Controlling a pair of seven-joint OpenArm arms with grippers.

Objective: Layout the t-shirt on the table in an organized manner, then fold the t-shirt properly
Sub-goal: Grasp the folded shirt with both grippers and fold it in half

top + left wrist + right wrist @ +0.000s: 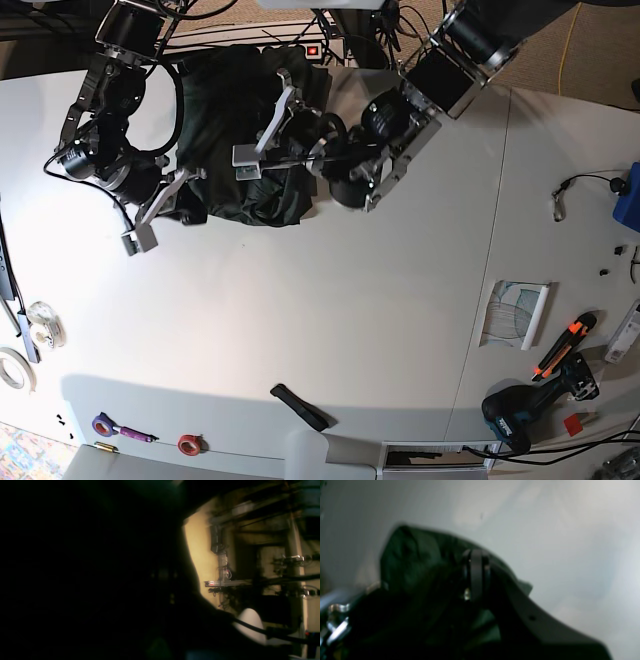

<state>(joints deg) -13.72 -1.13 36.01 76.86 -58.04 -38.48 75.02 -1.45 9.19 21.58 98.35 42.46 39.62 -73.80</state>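
One dk-green t-shirt [225, 120] lies bunched at table's [330, 330] far edge. L gripper [262, 150] over it, jaws shut; R gripper [160, 210] at its edge, jaw state can't tell, blurred.

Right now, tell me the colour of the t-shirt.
The t-shirt is plain dark green, with no print visible. It shows best in the base view.

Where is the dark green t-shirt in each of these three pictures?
Left wrist: too dark to tell; a black mass fills the left side.
Right wrist: t-shirt at lower left, on the white table.
Base: t-shirt crumpled at top, left of centre.
Shared landmark: the white table.
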